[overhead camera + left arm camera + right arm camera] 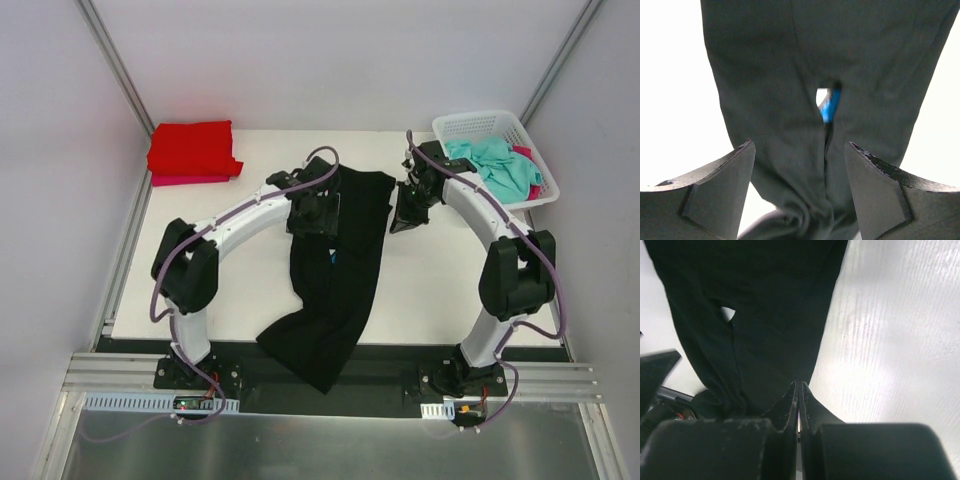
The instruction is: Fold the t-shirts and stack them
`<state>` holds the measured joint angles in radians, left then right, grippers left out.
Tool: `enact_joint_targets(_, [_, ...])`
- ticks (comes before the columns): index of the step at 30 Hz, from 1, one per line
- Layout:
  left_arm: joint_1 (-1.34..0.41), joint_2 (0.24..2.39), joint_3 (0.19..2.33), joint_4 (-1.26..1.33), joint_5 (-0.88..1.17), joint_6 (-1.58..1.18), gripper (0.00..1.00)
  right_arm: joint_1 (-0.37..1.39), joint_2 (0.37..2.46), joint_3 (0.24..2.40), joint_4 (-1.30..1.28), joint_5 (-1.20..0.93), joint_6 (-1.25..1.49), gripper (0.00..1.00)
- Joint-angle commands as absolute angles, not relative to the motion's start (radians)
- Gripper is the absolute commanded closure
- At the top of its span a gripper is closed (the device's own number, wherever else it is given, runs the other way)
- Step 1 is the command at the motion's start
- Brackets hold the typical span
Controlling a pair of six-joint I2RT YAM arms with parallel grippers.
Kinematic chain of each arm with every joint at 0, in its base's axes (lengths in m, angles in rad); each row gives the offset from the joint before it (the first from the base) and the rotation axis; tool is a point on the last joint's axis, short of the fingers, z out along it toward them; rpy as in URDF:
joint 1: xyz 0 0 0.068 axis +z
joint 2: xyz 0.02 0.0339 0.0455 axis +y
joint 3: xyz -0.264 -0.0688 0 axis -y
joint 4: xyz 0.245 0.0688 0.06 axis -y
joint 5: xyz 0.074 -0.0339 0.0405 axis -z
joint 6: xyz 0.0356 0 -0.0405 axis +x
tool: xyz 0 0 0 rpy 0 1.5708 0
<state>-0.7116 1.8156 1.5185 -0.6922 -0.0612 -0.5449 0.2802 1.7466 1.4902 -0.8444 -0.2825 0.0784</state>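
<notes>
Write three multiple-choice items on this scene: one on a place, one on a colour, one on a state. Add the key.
1. Where on the table do the folded red t-shirts lie?
A. far left corner
B. near right corner
C. dead centre

2. What colour is the unfolded t-shirt that hangs over the table's near edge?
A. teal
B. black
C. pink

3. How do the jaws of the left gripper stand?
A. open
B. shut on cloth
C. shut on nothing

Key:
1 A: the top view shows the red pile at the far left corner.
2 B: it reads black in all three views.
3 A: the left wrist view shows a wide gap between the fingers, with the cloth beyond them.
</notes>
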Motion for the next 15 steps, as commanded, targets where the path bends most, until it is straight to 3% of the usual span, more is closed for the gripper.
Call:
enact_joint_targets(1, [-0.655, 1.952, 1.672, -0.652, -0.003, -0.425, 0.29, 0.302, 1.802, 1.494, -0.753, -0.265, 0.1, 0.99])
enact_joint_targets(6, [-0.588, 2.081, 1.813, -0.627, 0.086, -0.414, 0.29, 0.307, 1.953, 1.63, -0.768, -0.281, 0.077, 0.96])
enact_joint_targets(8, [-0.574, 2.14, 1.864, -0.627, 0.115, -0.416, 0.29, 0.307, 2.009, 1.663, -0.773, -0.284, 0.068, 0.84])
enact_joint_targets(9, [-0.562, 2.155, 1.879, -0.629, 0.121, -0.419, 0.29, 0.307, 2.025, 1.687, -0.781, -0.284, 0.057, 0.53])
enact_joint_targets(10, [-0.557, 2.181, 1.9, -0.627, 0.129, -0.42, 0.29, 0.307, 2.042, 1.727, -0.791, -0.281, 0.051, 0.43])
enact_joint_targets(15, [-0.529, 2.249, 1.956, -0.647, 0.12, -0.433, 0.26, 0.308, 2.117, 1.824, -0.847, -0.272, 0.035, 0.36])
